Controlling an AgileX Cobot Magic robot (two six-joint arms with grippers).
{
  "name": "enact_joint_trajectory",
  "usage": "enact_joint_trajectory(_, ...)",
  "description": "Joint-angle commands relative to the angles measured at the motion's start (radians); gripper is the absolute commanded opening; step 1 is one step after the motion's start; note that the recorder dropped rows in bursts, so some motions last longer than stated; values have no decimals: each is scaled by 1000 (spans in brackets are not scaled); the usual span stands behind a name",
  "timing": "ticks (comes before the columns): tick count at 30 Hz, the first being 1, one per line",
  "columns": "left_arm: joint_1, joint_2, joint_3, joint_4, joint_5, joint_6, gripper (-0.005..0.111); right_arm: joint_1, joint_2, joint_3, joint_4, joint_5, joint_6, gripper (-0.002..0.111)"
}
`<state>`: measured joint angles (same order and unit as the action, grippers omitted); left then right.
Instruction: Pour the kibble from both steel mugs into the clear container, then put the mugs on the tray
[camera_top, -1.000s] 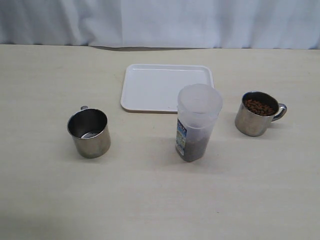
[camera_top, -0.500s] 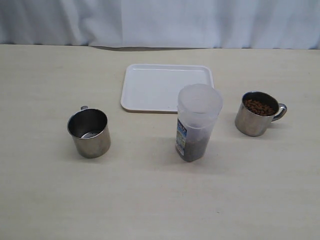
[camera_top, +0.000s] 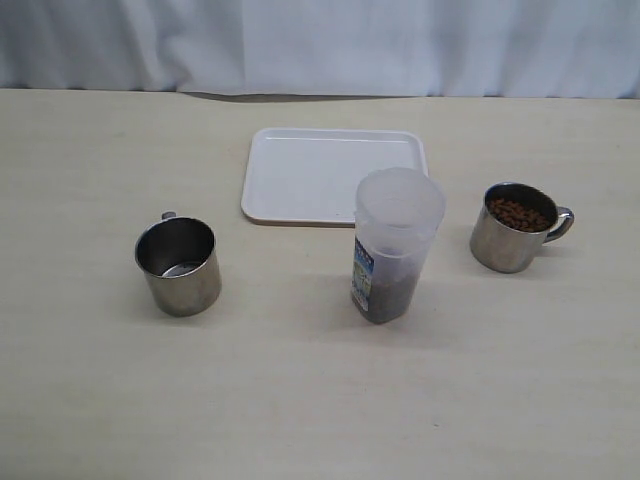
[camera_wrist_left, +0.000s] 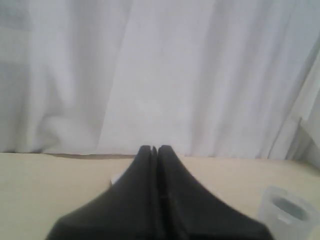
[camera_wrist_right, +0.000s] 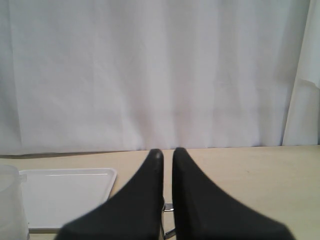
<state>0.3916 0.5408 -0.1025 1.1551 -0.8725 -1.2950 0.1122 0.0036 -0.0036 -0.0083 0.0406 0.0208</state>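
Centre table: tall frosted clear plastic container (camera_top: 397, 215), reddish-brown kibble pellets (camera_top: 385, 295) in its base. At twelve o'clock, flat white rectangular tray (camera_top: 300, 175). At nine, empty shiny steel mug (camera_top: 178, 265); at three, matching mug (camera_top: 500, 248), full of kibble. Left black claw (camera_wrist_left: 154, 149) and right black claw (camera_wrist_right: 167, 151) both pinched closed, gripping nothing.

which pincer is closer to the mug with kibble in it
Right. The right pincer points toward the kibble mug, a bit of metal showing between its jaws. The left pincer sees the clear container but not that mug.
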Motion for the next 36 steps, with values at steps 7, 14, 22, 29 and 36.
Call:
enact_joint_trajectory(7, -9, -14, 102, -10, -349, 115, 0, -5, -4, 4, 1, -9, -7, 5)
enact_joint_trajectory(14, -9, -14, 102, 59, -349, 122, 0, -5, -4, 4, 1, -9, -7, 5)
enact_joint_trajectory(22, -9, -14, 102, 56, -349, 122, 0, -5, -4, 4, 1, -9, -7, 5)
enact_joint_trajectory(29, -21, -11, 102, -129, -349, 114, 0, -5, -4, 4, 1, -9, -7, 5)
enact_joint_trajectory(36, -46, -36, 102, -188, -303, 114, 0, -5, -4, 4, 1, -9, -7, 5)
